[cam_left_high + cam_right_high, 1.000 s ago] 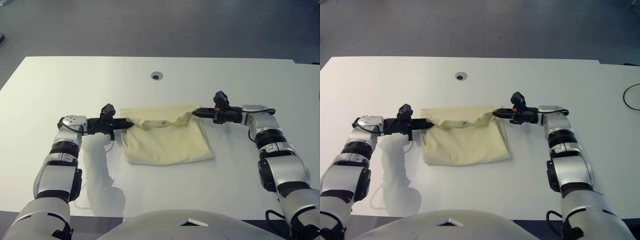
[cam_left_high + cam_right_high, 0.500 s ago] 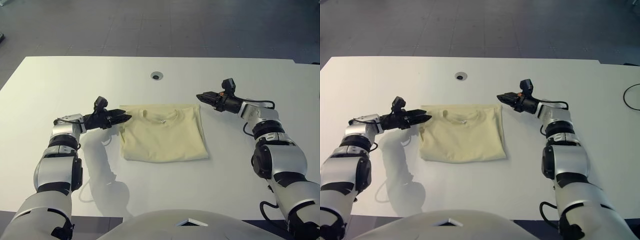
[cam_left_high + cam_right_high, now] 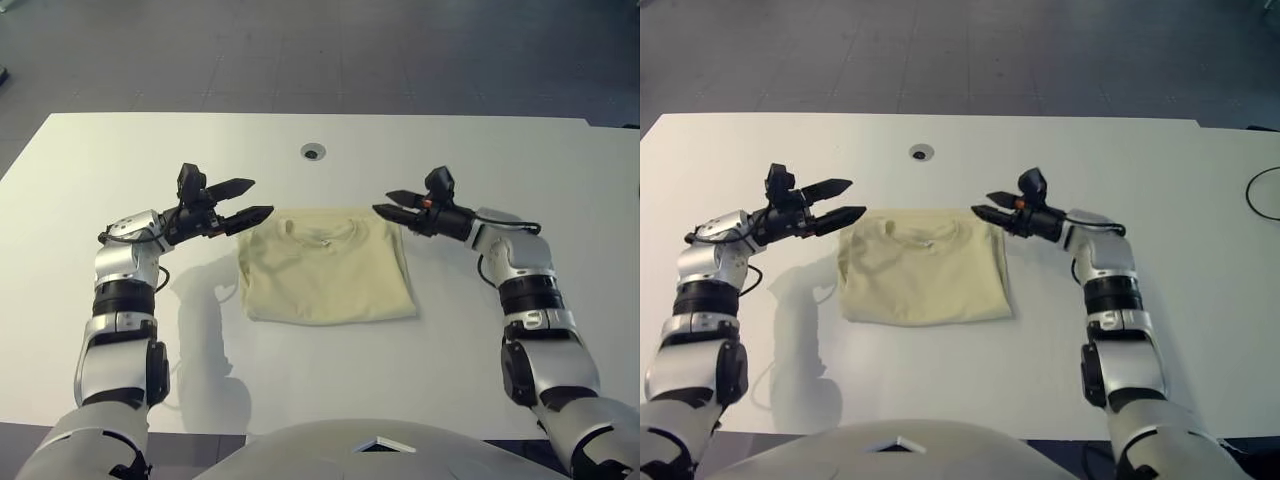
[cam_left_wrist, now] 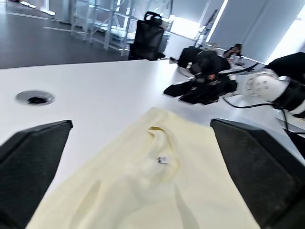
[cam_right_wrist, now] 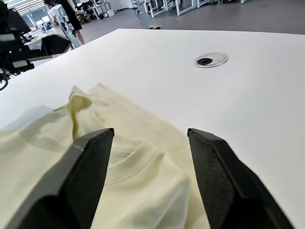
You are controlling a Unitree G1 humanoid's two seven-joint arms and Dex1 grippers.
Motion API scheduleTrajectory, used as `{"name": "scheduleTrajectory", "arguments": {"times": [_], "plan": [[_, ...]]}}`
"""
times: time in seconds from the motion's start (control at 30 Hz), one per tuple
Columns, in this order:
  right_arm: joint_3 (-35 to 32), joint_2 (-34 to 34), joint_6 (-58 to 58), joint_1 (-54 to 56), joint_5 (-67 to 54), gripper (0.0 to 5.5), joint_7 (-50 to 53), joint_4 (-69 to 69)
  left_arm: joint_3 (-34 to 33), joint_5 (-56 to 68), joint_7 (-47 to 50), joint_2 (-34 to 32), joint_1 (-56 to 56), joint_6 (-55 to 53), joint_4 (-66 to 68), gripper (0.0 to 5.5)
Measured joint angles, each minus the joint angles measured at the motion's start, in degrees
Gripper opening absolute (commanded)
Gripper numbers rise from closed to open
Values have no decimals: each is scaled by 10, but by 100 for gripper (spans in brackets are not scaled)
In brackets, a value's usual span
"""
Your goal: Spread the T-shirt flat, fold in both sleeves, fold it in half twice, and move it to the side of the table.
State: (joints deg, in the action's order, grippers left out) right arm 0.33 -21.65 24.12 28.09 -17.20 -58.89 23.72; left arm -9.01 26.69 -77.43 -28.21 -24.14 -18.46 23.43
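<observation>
A pale yellow T-shirt (image 3: 325, 270) lies folded into a rough rectangle on the white table (image 3: 500, 160), collar toward the far side. My left gripper (image 3: 245, 200) hovers open above the table just off the shirt's far left corner. Off the far right corner my right gripper (image 3: 388, 203) is raised and open, holding nothing. The left wrist view looks across the shirt (image 4: 143, 191) between its two dark fingers (image 4: 33, 162) to the right gripper (image 4: 190, 90) beyond. Between the right wrist's fingers (image 5: 81, 176) the shirt's collar (image 5: 128, 167) shows.
A round cable hole (image 3: 313, 152) sits in the table beyond the shirt. Bare white tabletop stretches to both sides of the shirt and in front of it. A black cable (image 3: 1260, 195) loops at the table's right edge.
Both grippers let go of the shirt's far corners and opened, then lifted away. The shirt settled flat on the table.
</observation>
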Motion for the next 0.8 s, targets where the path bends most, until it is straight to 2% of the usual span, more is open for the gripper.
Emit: {"name": "scheduleTrajectory", "arguments": {"times": [0.17, 0.43, 0.5, 0.6, 0.8], "plan": [[19, -6, 21, -35, 0, 138, 1, -50, 66, 5, -47, -45, 126, -32, -178, 379], [47, 1, 19, -37, 15, 0, 18, -29, 131, -46, -50, -64, 171, 22, -161, 229], [48, 5, 15, -36, 21, 0, 30, -6, 140, -54, -49, -64, 175, 34, -138, 207], [45, 10, -4, -22, 25, 0, 49, 43, 149, -62, -52, -64, 175, 42, -99, 138], [29, 13, -42, 16, 35, 0, 70, 121, 168, -50, -102, -99, 212, 41, -103, 44]]}}
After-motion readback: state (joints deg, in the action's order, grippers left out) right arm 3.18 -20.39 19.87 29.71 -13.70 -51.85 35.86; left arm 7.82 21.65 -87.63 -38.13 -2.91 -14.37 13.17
